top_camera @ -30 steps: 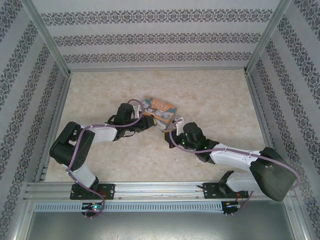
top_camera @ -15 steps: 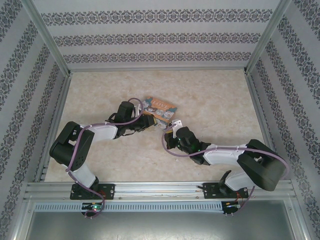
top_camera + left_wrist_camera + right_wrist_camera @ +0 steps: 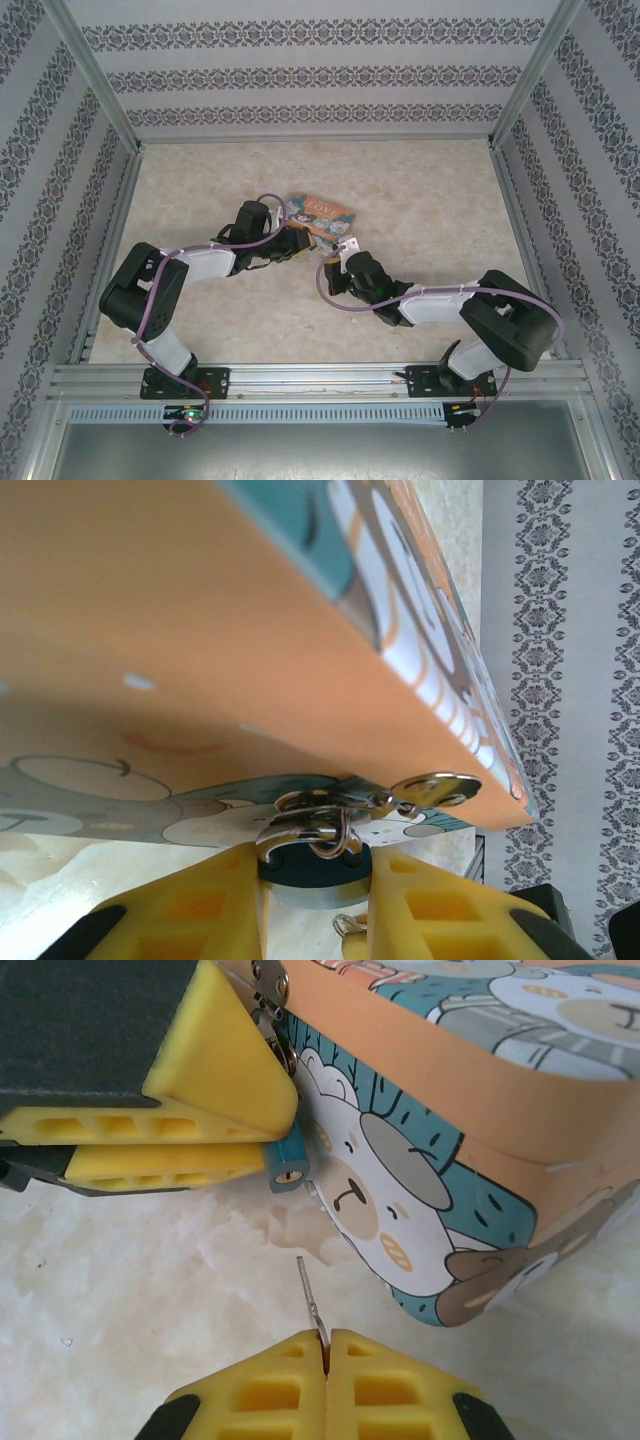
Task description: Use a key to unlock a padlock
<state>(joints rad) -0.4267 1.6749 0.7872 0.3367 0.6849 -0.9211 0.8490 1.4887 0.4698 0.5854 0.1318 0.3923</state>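
Note:
The tiny teal-blue padlock hangs by its thin silver shackle from the hasp of the orange-and-teal cartoon box. My left gripper is shut on the padlock's body, one yellow finger on each side. In the right wrist view the padlock shows its keyhole end, pointing at the camera below the left gripper's fingers. My right gripper is shut on the key. The thin blade sticks up towards the keyhole and stops a short way below it. From above, both grippers meet at the box's near edge.
The box lies flat in the middle of the marbled table. Patterned walls and metal posts close in the back and both sides. Both arms are folded low, and cables loop along them.
My right arm has folded and carried the key left and forward towards the padlock. The left arm and the box have stayed still.

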